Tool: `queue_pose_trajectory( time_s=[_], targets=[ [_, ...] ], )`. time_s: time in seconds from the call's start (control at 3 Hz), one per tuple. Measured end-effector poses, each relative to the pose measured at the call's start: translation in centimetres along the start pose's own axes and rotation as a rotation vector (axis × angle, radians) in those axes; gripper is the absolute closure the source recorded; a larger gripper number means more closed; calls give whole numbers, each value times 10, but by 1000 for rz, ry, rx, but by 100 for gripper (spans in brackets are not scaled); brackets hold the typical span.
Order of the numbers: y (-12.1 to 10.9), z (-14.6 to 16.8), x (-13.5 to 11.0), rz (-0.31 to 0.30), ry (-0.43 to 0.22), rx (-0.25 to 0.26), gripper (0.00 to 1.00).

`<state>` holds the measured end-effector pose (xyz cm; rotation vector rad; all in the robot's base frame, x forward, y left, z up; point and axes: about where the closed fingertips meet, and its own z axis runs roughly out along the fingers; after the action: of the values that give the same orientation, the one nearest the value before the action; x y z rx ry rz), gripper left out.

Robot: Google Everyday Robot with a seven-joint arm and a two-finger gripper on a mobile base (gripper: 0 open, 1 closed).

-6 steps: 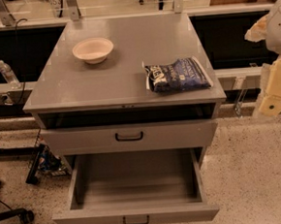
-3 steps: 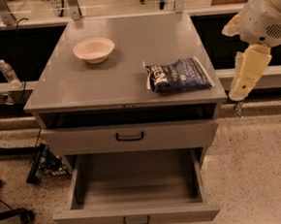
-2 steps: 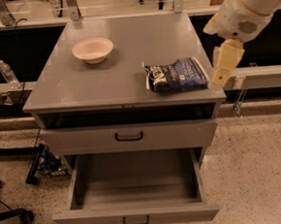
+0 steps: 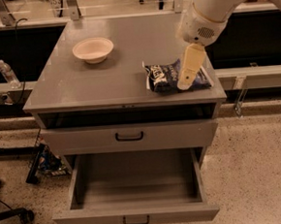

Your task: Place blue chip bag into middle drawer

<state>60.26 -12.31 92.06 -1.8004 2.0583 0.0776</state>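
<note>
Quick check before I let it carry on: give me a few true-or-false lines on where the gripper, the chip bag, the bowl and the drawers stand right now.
1. The blue chip bag lies on the cabinet top. True.
2. The gripper hangs over the bowl. False: it is at the bag, on the right side.
3. The middle drawer is pulled out and holds nothing. True.
4. The bag is already in that drawer. False: not yet.
5. The upper drawer front is pulled out too. False: it is shut.

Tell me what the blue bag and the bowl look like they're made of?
The blue chip bag, under the tool at the cabinet top's right edge, looks like crinkly foil or plastic film: creased, with glints. The bowl looks matte cream, perhaps paper or ceramic; its smooth, dull surface leaves that open.
</note>
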Motion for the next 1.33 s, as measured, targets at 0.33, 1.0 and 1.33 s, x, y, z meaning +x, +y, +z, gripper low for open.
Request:
queue_pose_trajectory(
  time_s=[0.33,1.0,1.33],
  targets=[
    [-9,27,-10,6,25,-19,0],
    [-24,69,-10,32,84,-57,0],
    [-26,81,-2,48,91,-79,0]
  ],
)
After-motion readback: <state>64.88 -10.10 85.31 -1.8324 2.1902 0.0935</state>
